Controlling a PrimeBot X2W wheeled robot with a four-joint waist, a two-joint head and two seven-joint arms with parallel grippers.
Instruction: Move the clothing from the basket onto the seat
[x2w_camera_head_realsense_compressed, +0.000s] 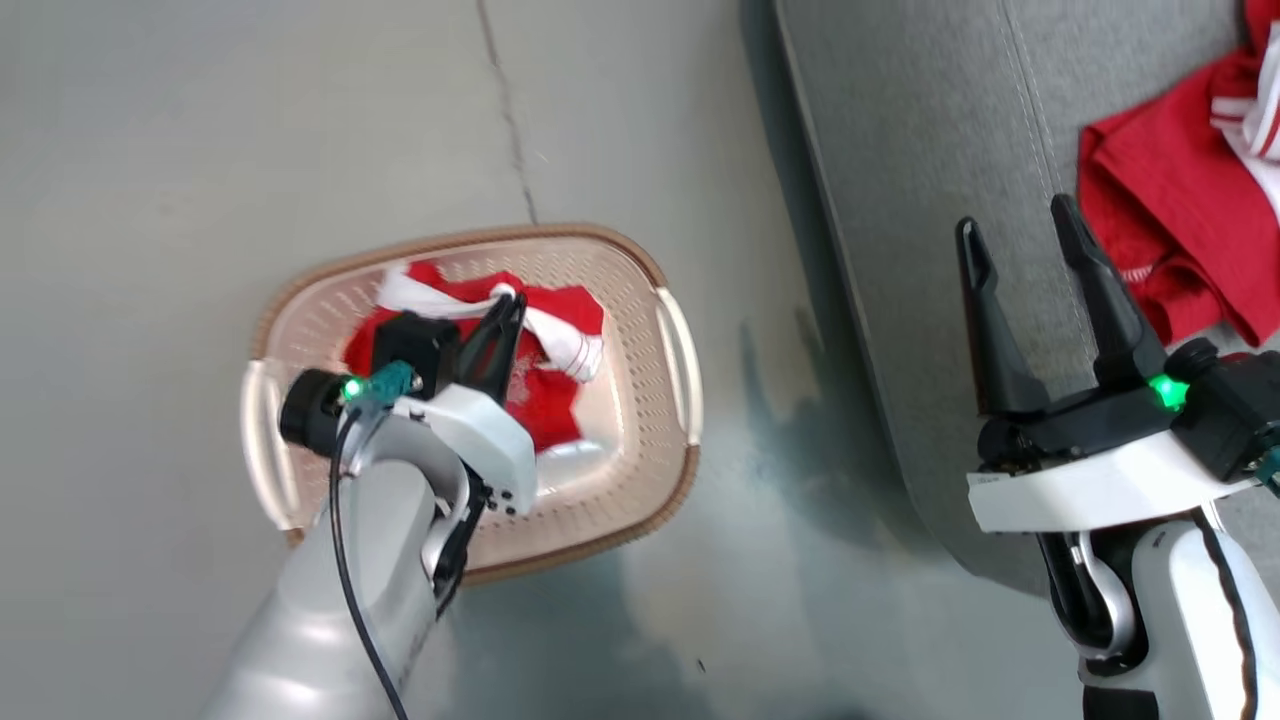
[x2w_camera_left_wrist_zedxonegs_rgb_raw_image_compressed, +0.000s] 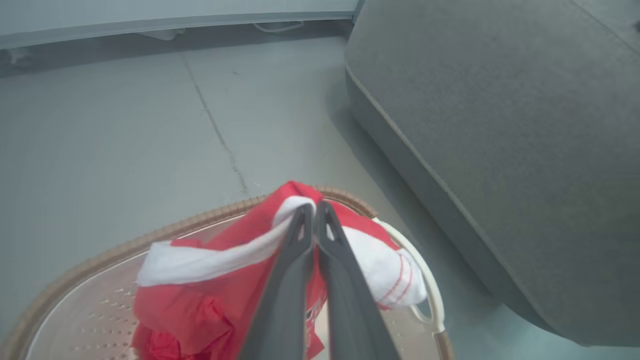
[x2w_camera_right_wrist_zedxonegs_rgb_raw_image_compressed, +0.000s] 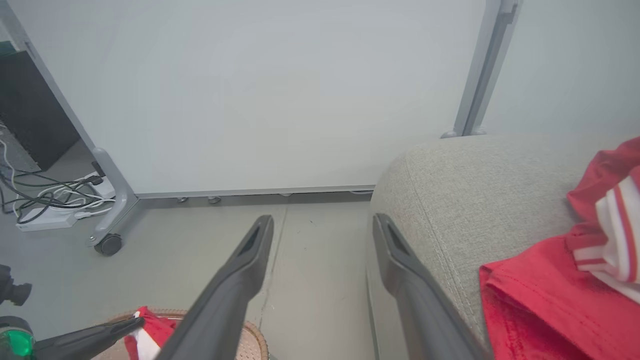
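A soft red garment (x2w_camera_head_realsense_compressed: 565, 303) with a white band lies crumpled in a cream perforated plastic basket (x2w_camera_head_realsense_compressed: 640, 330). The basket is a rounded rectangle with a brown woven-look rim and white side handles. It stands on a smooth grey floor (x2w_camera_head_realsense_compressed: 200, 150) crossed by a thin crack. The left gripper (x2w_camera_head_realsense_compressed: 510, 300) is down in the basket, its two long dark fingers pressed together on a fold of the garment's white band, the cloth bunched at the tips. To the right, a light grey sofa (x2w_camera_head_realsense_compressed: 920, 150), coarse-woven with a rounded edge and a stitched seam, carries a second red garment (x2w_camera_head_realsense_compressed: 1170, 200) with white stripes. The right gripper (x2w_camera_head_realsense_compressed: 1015, 225) hangs over the sofa's edge, fingers spread wide, holding nothing.
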